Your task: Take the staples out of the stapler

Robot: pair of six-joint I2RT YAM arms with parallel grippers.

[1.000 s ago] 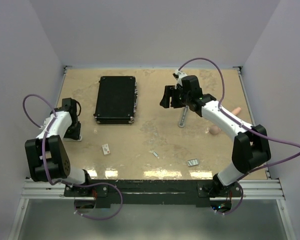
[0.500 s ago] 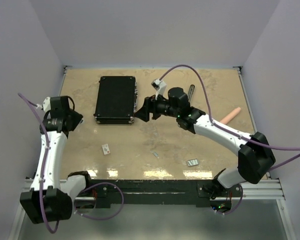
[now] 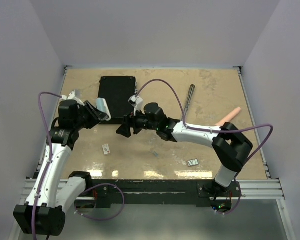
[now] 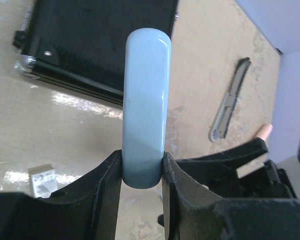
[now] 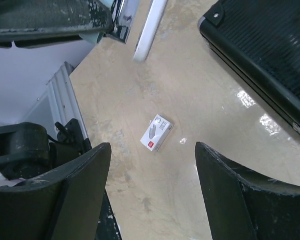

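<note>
The left gripper (image 4: 141, 162) squeezes the blue stapler (image 4: 143, 100), the right gripper (image 5: 151, 152) at its 4 o'clock is wide open, and a utility knife lies at the table's 2 o'clock.

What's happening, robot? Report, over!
Left gripper shut on pale blue stapler. Right gripper open, empty. Grey utility knife lies on table, untouched. Black case close by.

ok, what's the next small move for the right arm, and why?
Probably ease the right claw forward and close it on the free end of the pale blue stapler. The left claw is shut on that stapler and holds it raised, while the right claw is open, empty and facing it from close by.
</note>
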